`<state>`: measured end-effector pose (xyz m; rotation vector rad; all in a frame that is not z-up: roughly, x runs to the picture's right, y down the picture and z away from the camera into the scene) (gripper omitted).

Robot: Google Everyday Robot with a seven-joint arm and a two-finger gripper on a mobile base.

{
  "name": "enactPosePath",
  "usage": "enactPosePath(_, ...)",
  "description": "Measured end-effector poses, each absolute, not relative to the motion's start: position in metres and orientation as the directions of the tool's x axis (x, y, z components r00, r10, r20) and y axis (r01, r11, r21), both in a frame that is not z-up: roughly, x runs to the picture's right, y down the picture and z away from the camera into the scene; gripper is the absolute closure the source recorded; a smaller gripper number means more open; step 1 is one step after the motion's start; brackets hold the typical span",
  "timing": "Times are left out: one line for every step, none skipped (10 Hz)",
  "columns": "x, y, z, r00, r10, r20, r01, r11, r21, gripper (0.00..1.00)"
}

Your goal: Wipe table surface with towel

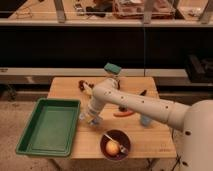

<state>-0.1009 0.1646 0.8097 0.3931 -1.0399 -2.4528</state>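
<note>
My gripper (90, 118) is low over the left part of the wooden table (65, 90), close to the right edge of the green tray (49, 126). The white arm (135, 104) reaches to it from the lower right, across the middle of the table. A small pale bluish patch shows at the gripper's tip; I cannot tell whether it is cloth or part of the gripper. No towel shows clearly anywhere else on the table.
A dark red bowl (106, 139) with a round yellowish item and a utensil stands at the front. A teal block (112, 68) is at the back, small dark items (83, 85) at back left, an orange item (124, 114) and a blue cup (146, 120) beside the arm.
</note>
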Motion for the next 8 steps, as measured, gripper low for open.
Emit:
enactPosePath(-0.101, 0.177, 0.811, -0.864, -0.496, -0.086, 0.278, -0.613, 0.740, 1.00)
enactPosePath(-0.101, 0.200, 0.814, -0.872, -0.482, -0.083, 0.264, -0.607, 0.750, 1.00)
enactPosePath(-0.099, 0.215, 0.815, -0.879, -0.470, -0.078, 0.257, -0.606, 0.753, 1.00)
enactPosePath(-0.097, 0.222, 0.816, -0.884, -0.462, -0.074, 0.255, -0.608, 0.752, 1.00)
enactPosePath(-0.091, 0.226, 0.816, -0.886, -0.458, -0.065, 0.259, -0.609, 0.750, 1.00)
enactPosePath(-0.080, 0.223, 0.819, -0.885, -0.464, -0.050, 0.278, -0.609, 0.743, 1.00)
enactPosePath(-0.068, 0.215, 0.822, -0.882, -0.470, -0.039, 0.294, -0.612, 0.734, 1.00)
enactPosePath(-0.057, 0.207, 0.827, -0.880, -0.473, -0.029, 0.307, -0.614, 0.727, 1.00)
